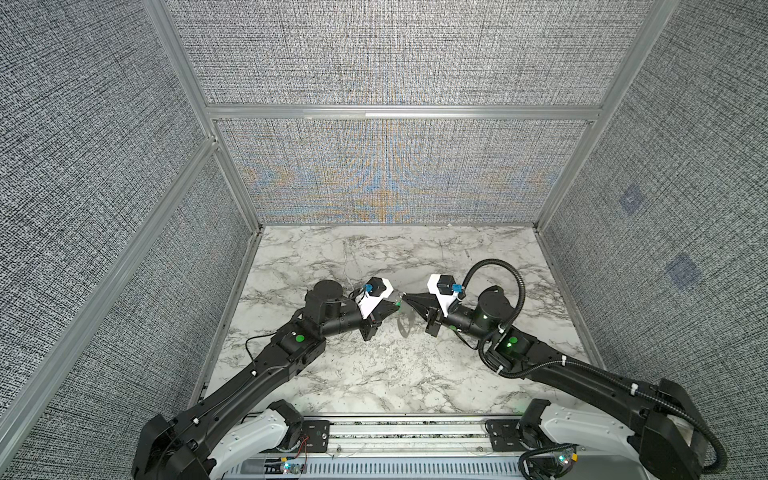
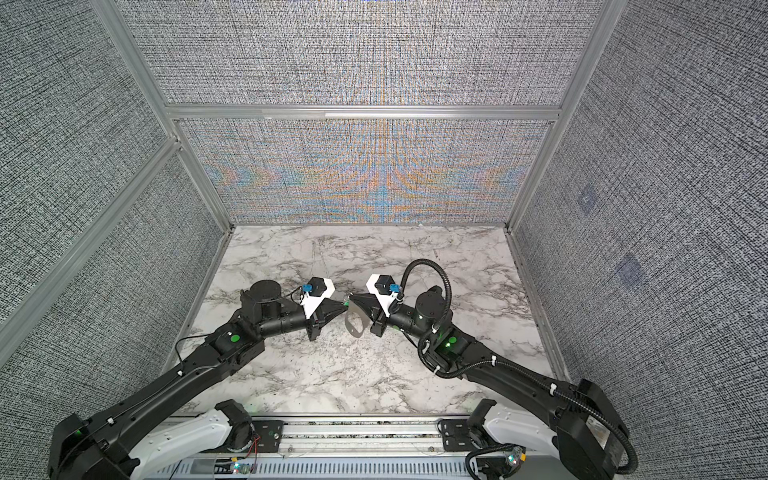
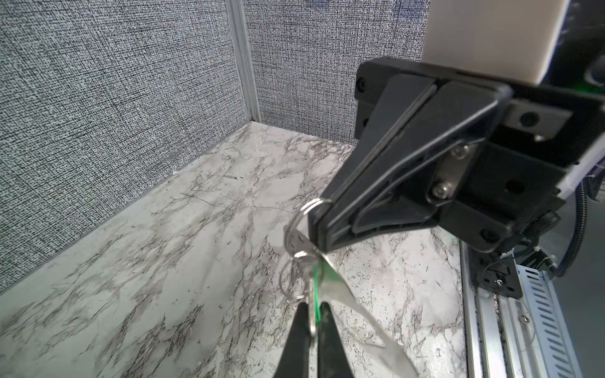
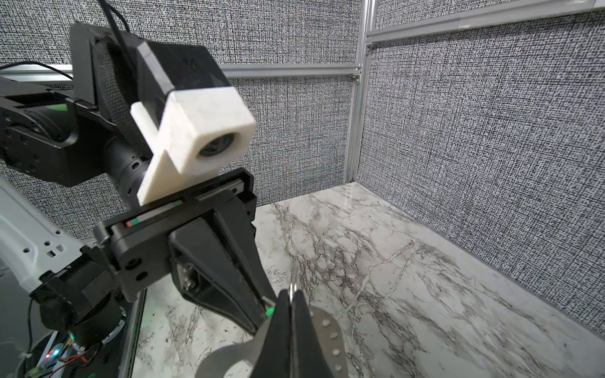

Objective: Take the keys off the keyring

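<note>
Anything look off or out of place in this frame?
Nothing spilled or damaged. The key bunch hangs above the table, strung between both shut grippers. The left gripper pinches the green tag, the right gripper a thin wire ring, and the grey keyring loop dangles slack below.

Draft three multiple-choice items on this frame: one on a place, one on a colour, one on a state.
1. Where is the grey elongated metal keyring? A lying flat on the white marble table; B hanging below the two meeting pincer tips; C in a bowl.
2. What colour is the oblong plastic tag pinched in the left pincer? A blue; B red; C green.
3. The right pincer is: A shut on a thin silver wire ring; B wide open; C out of view.
Key: B, it dangles under the tips; C, a green edge shows in the grip; A, the wire sticks out of closed tips.
</note>
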Motion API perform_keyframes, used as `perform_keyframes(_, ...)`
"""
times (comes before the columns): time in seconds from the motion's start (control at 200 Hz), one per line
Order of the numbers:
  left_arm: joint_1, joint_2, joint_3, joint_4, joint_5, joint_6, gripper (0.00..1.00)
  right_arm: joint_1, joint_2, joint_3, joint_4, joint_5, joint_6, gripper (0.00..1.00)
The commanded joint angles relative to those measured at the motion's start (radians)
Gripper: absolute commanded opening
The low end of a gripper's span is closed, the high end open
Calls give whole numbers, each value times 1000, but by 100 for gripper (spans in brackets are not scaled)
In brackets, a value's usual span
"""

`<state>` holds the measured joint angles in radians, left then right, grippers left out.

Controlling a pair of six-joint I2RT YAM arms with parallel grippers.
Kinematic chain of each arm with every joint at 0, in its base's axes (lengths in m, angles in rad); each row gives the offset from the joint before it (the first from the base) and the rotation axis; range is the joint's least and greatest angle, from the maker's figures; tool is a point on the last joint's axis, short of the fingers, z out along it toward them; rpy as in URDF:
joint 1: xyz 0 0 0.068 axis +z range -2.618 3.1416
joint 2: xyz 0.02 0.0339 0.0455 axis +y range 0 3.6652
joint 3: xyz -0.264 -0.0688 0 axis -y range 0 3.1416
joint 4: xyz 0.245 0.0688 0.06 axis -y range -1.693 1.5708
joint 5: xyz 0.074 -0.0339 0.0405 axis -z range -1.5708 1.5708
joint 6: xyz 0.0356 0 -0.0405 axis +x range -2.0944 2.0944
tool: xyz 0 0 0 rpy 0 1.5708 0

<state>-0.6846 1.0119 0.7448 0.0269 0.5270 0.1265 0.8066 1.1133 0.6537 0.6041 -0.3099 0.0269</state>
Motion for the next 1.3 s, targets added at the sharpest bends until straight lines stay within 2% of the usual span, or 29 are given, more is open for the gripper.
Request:
perform_keyframes(0.0, -5, 12, 16, -17, 51, 16, 0, 0, -3, -5, 99, 35, 14, 0)
perform_keyframes(0.135, -6, 13, 19, -25, 54, 13, 0, 1, -10, -18, 112, 46, 14, 0)
perform_keyframes(0.285, -5, -21, 25, -40, -22, 18, 27, -1, -18, -30, 104, 21, 11, 0)
perform_keyframes(0.365, 0, -51, 30, -55, -61, 32, 31, -4, -20, -34, 107, -9, 10, 0)
perform_keyframes(0.545, 35, -81, 60, -120, -32, 62, 31, -12, -20, -37, 108, -76, 0, 0)
perform_keyframes(0.936, 83, -46, 121, -123, 163, 61, 28, -21, -10, -22, 73, -172, -18, 0)
perform_keyframes(1.296, 83, 1, 141, -140, 219, 85, 21, -23, -8, -18, 92, -216, -22, 0)
